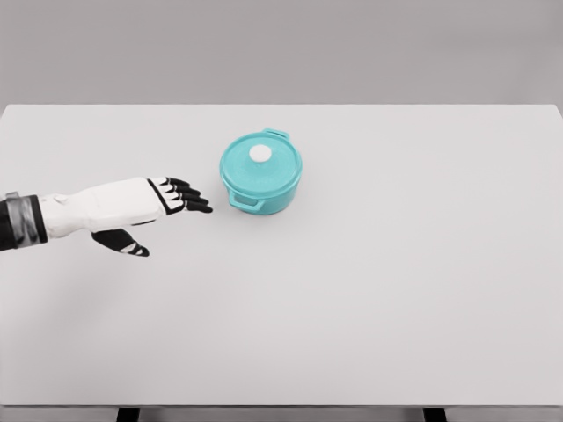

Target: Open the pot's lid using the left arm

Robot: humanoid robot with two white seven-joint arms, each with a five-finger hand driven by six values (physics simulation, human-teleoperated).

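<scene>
A big white table (pixel 369 290) fills most of the head view, with a plain gray wall behind it. A little teal pot (pixel 260 174) sits on the table, a bit left of the middle and toward the far side. The lid (pixel 261 163) is on the pot and lies flat, and it is the same teal color as the pot. A small white knob (pixel 260 154) sticks up from the middle of the lid. The pot has two small handles (one at about 1 o'clock on its rim, one at about 7 o'clock near the front). The left arm (pixel 84 207) comes in from the left edge of the picture, white with a dark gray band by the edge. The left hand (pixel 149 209) is at about 9 o'clock from the pot, near it but not touching it. Its black fingers (pixel 189 199) are stretched out straight and point toward the pot. The thumb (pixel 123 243) hangs lower down, apart from the other fingers, at about 7 o'clock from the palm. The hand is open and holds nothing. There is a small gap of bare table between the fingertips and the side of the pot. Two dark table legs (pixel 128 414) peek out at the bottom edge.
</scene>
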